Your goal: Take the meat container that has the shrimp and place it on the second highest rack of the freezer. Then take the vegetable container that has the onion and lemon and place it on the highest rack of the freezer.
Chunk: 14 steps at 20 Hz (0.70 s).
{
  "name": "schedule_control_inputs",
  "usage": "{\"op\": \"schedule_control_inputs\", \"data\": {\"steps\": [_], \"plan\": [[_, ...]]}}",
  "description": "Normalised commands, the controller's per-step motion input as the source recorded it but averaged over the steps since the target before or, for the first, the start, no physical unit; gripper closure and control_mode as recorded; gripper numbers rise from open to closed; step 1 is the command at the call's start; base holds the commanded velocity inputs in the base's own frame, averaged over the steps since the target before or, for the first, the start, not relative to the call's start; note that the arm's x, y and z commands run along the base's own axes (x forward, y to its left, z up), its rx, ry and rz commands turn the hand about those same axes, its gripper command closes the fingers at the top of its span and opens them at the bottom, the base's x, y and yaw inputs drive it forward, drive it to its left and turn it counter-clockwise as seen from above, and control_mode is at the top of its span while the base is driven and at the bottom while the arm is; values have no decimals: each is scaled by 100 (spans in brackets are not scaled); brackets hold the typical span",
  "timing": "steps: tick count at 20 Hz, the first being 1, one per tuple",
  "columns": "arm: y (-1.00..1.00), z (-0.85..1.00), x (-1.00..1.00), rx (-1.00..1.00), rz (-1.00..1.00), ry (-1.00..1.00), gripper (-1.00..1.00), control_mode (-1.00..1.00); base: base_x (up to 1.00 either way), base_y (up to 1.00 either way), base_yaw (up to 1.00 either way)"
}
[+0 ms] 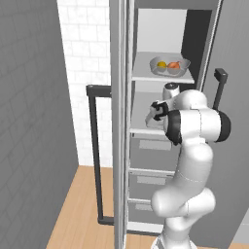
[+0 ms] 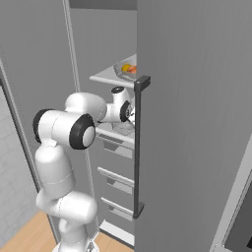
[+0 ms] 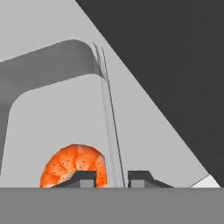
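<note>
Right now the white arm (image 1: 192, 146) reaches into the open freezer (image 1: 165, 160), its hand level with the second shelf from the top (image 1: 141, 109), just above the grey drawers (image 1: 153, 155). Looking along the hand, the pincer (image 3: 112, 177) straddles the thin upright wall of a pale tray (image 3: 57, 109): one dark fingertip sits on each side of that wall with only a narrow gap between them, and whether they are pressing it or have just let go I cannot tell. The shrimp (image 3: 74, 168), orange with dark specks, lies curled inside the tray right beside the left fingertip. From the left base camera the hand is partly hidden by the elbow, and the tray itself is hard to make out on that shelf. One shelf higher sits a shallow grey bowl (image 1: 169, 65) holding the yellow lemon (image 1: 161, 64) and the orange-pink onion (image 1: 174, 64), side by side and touching or nearly so. The freezer door (image 1: 116, 121) stands wide open on the left, its long black bar handle (image 1: 95, 155) facing out over the wooden floor (image 1: 78, 214).
</note>
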Motion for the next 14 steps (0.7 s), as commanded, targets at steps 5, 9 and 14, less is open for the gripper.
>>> {"op": "schedule_control_inputs", "data": {"steps": [5,9,14], "plan": [[10,21,-27,-4,0,-17,-100,-100,0,0,0],[47,64,-88,-13,0,-38,-100,-100,0,0,0],[99,66,-100,-5,0,-22,-100,-100,0,0,0]]}}
